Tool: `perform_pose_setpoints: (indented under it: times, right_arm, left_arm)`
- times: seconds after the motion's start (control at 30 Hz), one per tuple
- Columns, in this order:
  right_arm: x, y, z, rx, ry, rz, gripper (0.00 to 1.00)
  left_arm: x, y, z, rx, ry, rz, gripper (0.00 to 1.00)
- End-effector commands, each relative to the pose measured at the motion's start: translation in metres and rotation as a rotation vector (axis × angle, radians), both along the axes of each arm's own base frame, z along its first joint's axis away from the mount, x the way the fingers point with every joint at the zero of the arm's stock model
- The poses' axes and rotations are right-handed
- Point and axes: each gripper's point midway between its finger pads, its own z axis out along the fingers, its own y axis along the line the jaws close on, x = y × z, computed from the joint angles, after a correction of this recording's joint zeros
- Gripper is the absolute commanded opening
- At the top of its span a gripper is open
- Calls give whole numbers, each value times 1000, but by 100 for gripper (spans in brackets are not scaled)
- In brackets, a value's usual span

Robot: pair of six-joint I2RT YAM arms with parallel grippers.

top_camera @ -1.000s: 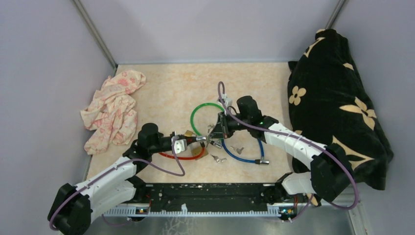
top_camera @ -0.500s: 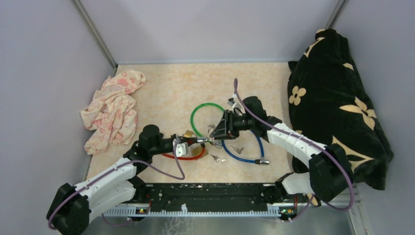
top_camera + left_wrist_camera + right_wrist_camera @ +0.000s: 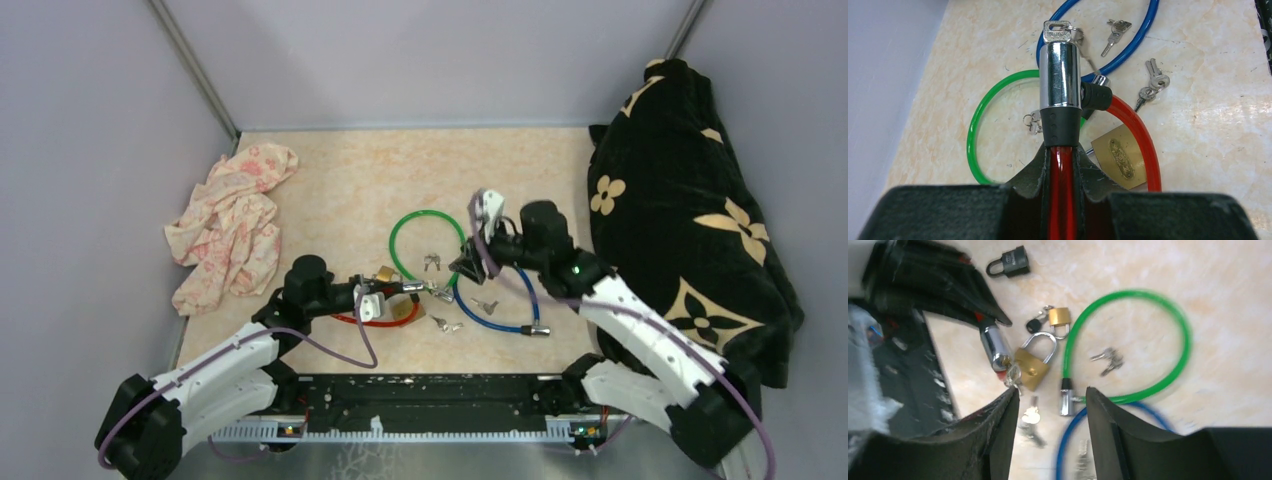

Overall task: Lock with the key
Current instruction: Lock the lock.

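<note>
1. Right hand [image 3: 468, 268] has let go of the key [image 3: 1057, 31] and drawn back to its own side. Its fingers now stand apart with nothing between them.
2. Left hand [image 3: 1062, 156] has stayed where it was, clamped on the red cable [image 3: 1062, 200] just below the black collar. That grip holds the lock [image 3: 1060, 75] up off the surface [image 3: 330, 190] with its end toward the other arm, probably so the keyhole can be reached and the barrel cannot spin.
3. The key sits in the end of the lock, with its ring hanging beside it.
4. The cable's black end plug [image 3: 1095, 96] meets the lock's side. It looks pushed in, but I cannot tell if it is latched.
5. Letting go suggests either a finished turn or a pause to regrip. The pictures do not settle which.
6. A brass padlock [image 3: 1120, 157], green cable [image 3: 973, 135], blue cable [image 3: 1143, 35] and loose keys lie around, untouched.
</note>
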Motion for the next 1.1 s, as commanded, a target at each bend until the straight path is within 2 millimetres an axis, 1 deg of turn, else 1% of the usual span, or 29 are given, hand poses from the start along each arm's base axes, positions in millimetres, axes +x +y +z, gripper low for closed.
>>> perform_pose_setpoints:
  times: [0.0, 0.03, 0.1, 0.13, 0.2, 0.27, 0.3, 0.37, 0.57, 0.73, 0.8, 0.87, 0.97, 1.0, 1.03, 1.07]
  right_arm:
    - [-1, -1, 39, -237, -1007, 265, 53]
    - [-3, -1, 37, -300, -1163, 290, 56]
    - [-5, -1, 31, -421, -1382, 319, 56]
    - [-5, 1, 24, -485, -1455, 348, 56]
    - [-5, 7, 21, -591, -1569, 379, 55]
    - [-7, 15, 17, -670, -1636, 426, 50]
    - [-9, 20, 15, -696, -1663, 464, 49]
    - [-13, 26, 5, -742, -1704, 555, 48]
    - [-20, 41, -3, -755, -1754, 618, 45]
    - [-30, 52, -19, -750, -1774, 723, 42]
    - [-30, 56, -17, -724, -1770, 707, 36]
    - [-29, 59, -11, -697, -1767, 673, 27]
    - [-30, 62, -10, -666, -1747, 664, 18]
    - [-31, 63, -9, -652, -1739, 664, 11]
    - [-32, 64, -10, -639, -1733, 667, 3]
    - [-33, 64, -10, -627, -1725, 662, 0]
  left_arm:
    - [-13, 10, -34, 81, 106, -4, 0]
    - [-13, 9, -34, 81, 105, -5, 0]
    - [-13, 10, -34, 82, 105, -4, 0]
    - [-13, 10, -35, 84, 107, -1, 0]
    - [-13, 10, -35, 85, 109, 0, 0]
    - [-13, 10, -35, 84, 109, -2, 0]
    - [-13, 10, -36, 84, 113, -3, 0]
    - [-13, 9, -35, 83, 115, -4, 0]
    - [-13, 10, -34, 82, 116, -1, 0]
    - [-13, 9, -34, 81, 115, -4, 0]
    - [-13, 9, -34, 82, 115, -5, 0]
    - [-13, 9, -34, 81, 115, -4, 0]
    - [-14, 9, -34, 78, 114, -6, 0]
    - [-14, 9, -35, 79, 117, -5, 0]
    - [-14, 9, -34, 77, 115, -5, 0]
    - [-14, 9, -34, 75, 114, -5, 0]
